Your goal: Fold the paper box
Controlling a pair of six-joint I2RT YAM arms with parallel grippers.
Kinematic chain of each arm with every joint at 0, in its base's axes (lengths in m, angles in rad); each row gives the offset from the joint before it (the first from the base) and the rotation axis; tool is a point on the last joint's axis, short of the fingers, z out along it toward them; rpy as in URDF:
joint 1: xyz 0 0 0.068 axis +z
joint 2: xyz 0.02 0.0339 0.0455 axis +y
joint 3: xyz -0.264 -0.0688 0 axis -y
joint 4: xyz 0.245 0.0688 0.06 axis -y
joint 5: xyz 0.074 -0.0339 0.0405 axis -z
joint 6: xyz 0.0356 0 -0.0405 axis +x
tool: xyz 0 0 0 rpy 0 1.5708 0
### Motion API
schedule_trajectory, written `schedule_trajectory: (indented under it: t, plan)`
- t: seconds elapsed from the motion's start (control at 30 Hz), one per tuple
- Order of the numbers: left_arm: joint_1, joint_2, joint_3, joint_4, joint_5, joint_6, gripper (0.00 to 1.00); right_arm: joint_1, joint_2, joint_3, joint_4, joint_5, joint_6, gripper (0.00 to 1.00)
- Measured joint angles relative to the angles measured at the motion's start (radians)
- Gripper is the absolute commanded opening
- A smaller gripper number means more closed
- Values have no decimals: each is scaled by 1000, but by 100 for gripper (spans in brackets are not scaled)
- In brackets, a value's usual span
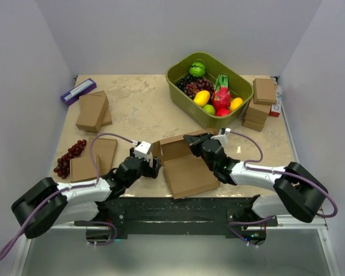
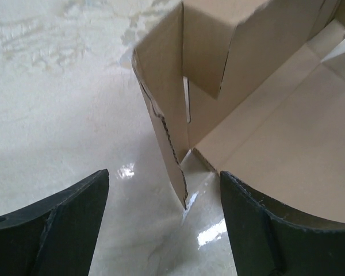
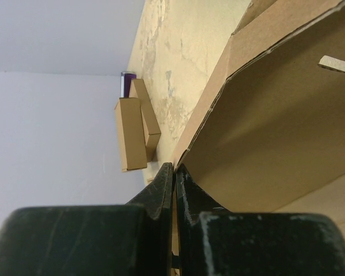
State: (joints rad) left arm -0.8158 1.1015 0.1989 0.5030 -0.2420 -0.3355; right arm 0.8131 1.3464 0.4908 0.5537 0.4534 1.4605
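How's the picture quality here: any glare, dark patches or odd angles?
Left wrist view: bright glare spots on the glossy table; the left fingers are near-black, the paper box well lit. Right wrist view: turned sideways, right fingers dark against a pale wall. Top view: even light, soft shadows.

Rear overhead — wrist close-ups, apparently both on paper box [image 1: 188, 174]
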Motion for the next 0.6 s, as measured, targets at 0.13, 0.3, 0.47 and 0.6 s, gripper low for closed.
schedule_trajectory:
  t: [0.13,0.3,0.47,0.6]
  plan:
    - [-45,85,23,-41,-78,-18,75,0,-10,-4,-1,0,-2,0]
    - [-82,114,39,-68,-157,-39,74,0,-14,-8,-1,0,-3,0]
    - [-89,137,46,-50,-189,-48,74,0,-16,-9,-2,0,-3,0]
    - [-96,196,65,-24,-202,-49,74,0,-25,-9,-6,0,-3,0]
